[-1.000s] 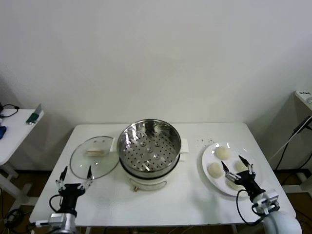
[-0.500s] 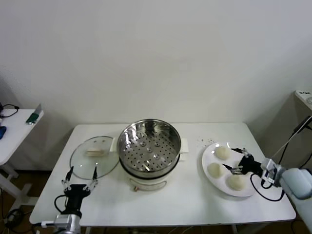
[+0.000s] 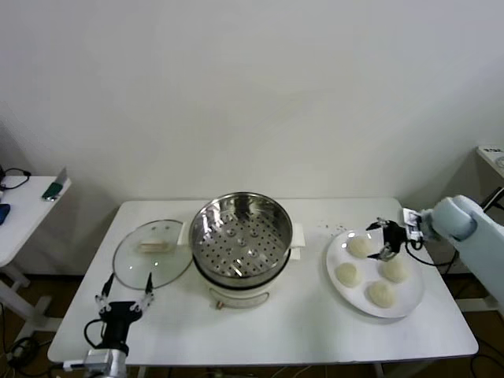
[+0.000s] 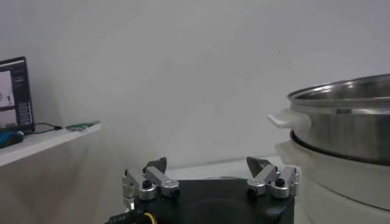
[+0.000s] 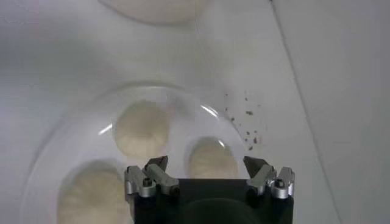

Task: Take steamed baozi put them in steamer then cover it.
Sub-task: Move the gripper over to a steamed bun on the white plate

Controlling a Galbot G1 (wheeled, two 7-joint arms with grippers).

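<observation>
Four steamed baozi (image 3: 368,269) sit on your white plate (image 3: 340,287) near the table's (image 3: 299,323) right edge. Your right gripper (image 3: 387,239), jaws spread wide and empty, hovers over the rear buns; settle on one, centre it between the jaws, then close gently so the dough isn't squashed. The steamer (image 3: 241,238) waits mid-table, tray bare, with the cover (image 3: 152,254) lying beside it toward the left edge. Your left gripper (image 3: 124,289), also open, idles at the front-left corner. Behind stands a plain white wall.

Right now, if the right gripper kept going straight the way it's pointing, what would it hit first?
Probably the baozi lying between the open right gripper fingers on the white plate. Depth is unclear, so it might skim over the bun.
</observation>
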